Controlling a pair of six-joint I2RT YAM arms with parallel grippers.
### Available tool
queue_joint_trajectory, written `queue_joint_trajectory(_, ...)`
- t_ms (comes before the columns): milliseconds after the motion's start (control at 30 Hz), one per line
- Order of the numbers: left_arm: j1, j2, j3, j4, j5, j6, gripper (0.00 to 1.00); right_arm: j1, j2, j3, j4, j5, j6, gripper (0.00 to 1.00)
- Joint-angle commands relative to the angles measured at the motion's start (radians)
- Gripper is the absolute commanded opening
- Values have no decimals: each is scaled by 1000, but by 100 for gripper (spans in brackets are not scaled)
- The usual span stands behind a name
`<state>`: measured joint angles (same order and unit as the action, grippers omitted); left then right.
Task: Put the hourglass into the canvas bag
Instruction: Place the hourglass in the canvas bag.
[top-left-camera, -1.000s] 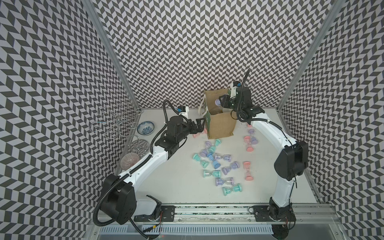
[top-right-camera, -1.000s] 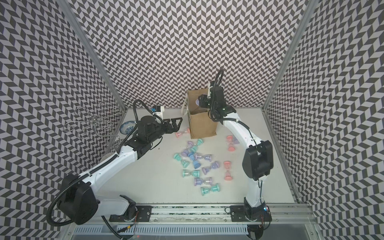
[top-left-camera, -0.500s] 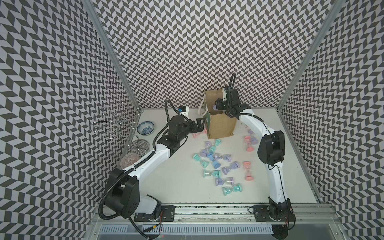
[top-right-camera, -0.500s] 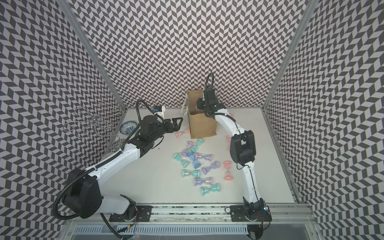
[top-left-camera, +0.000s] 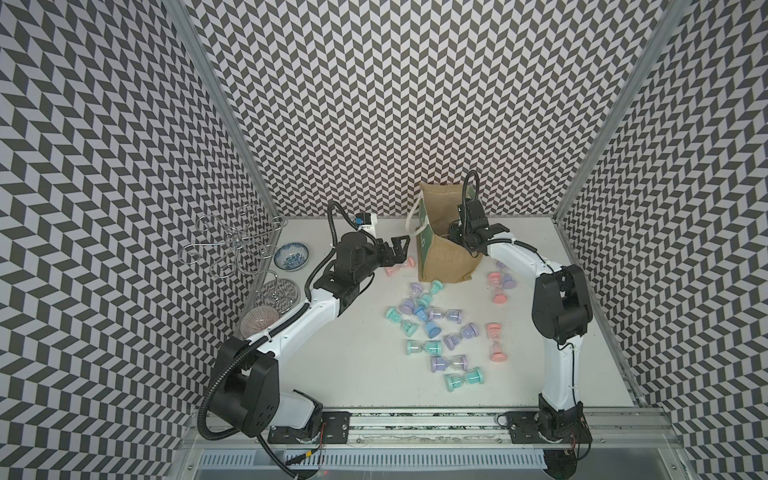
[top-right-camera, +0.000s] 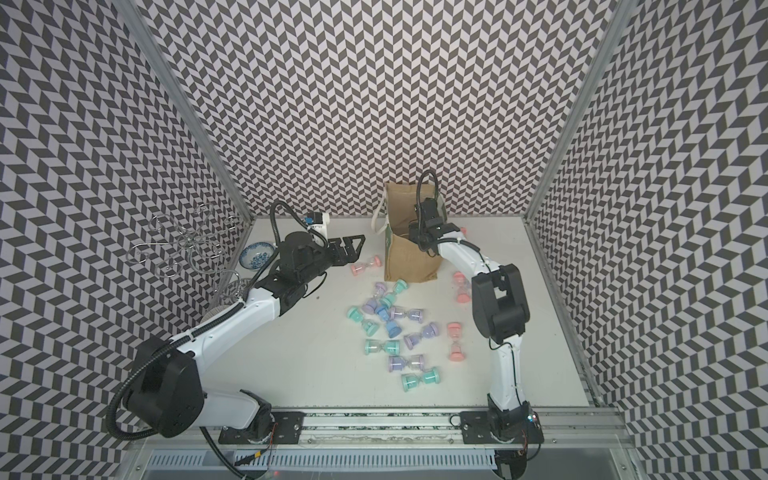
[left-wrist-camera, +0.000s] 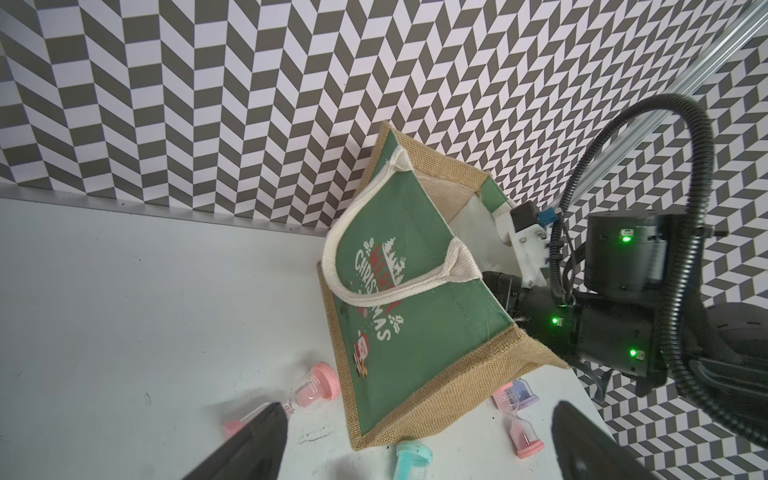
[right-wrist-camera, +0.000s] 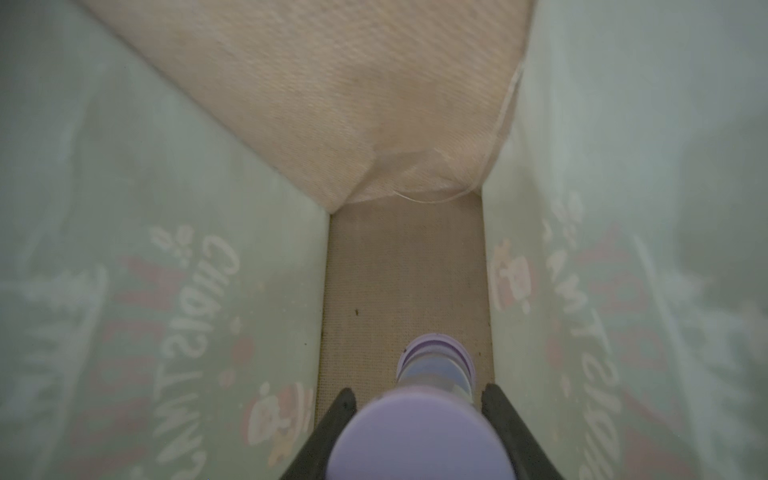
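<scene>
The canvas bag (top-left-camera: 446, 253) (top-right-camera: 409, 257) stands upright at the back of the table, its green printed side (left-wrist-camera: 415, 316) towards my left arm. My right gripper (right-wrist-camera: 417, 399) reaches down inside the bag and is shut on a purple hourglass (right-wrist-camera: 419, 436), held just above the bag's burlap floor (right-wrist-camera: 407, 270). In both top views the bag's wall hides the right gripper's fingers and the hourglass. To the left of the bag my left gripper (top-left-camera: 399, 247) (top-right-camera: 353, 245) (left-wrist-camera: 417, 405) is open and empty, over a pink hourglass (top-left-camera: 397, 268) (left-wrist-camera: 309, 386) lying on the table.
Several loose hourglasses (top-left-camera: 432, 328) lie scattered in front of the bag, with pink ones (top-left-camera: 498, 286) to its right. Along the left wall stand a wire rack (top-left-camera: 232, 245), a blue patterned bowl (top-left-camera: 291, 257) and a pink bowl (top-left-camera: 259, 322).
My right gripper has gone from the bag's mouth down into the bag with the purple hourglass, and the right elbow has swung inwards. The left gripper has barely moved.
</scene>
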<state>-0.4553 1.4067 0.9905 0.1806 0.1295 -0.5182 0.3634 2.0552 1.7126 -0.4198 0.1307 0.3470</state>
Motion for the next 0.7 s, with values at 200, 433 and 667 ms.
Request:
queue_joint_trajectory(200, 2, -37, -29, 22, 11, -16, 99, 5, 35, 10, 44, -16, 18, 30)
queue_joint_trajectory(433, 3, -31, -30, 26, 13, -15, 99, 5, 71, 38, 48, -16, 15, 42)
queue_joint_trajectory(667, 3, -32, -28, 27, 7, -13, 99, 5, 31, 44, 56, -27, 12, 62)
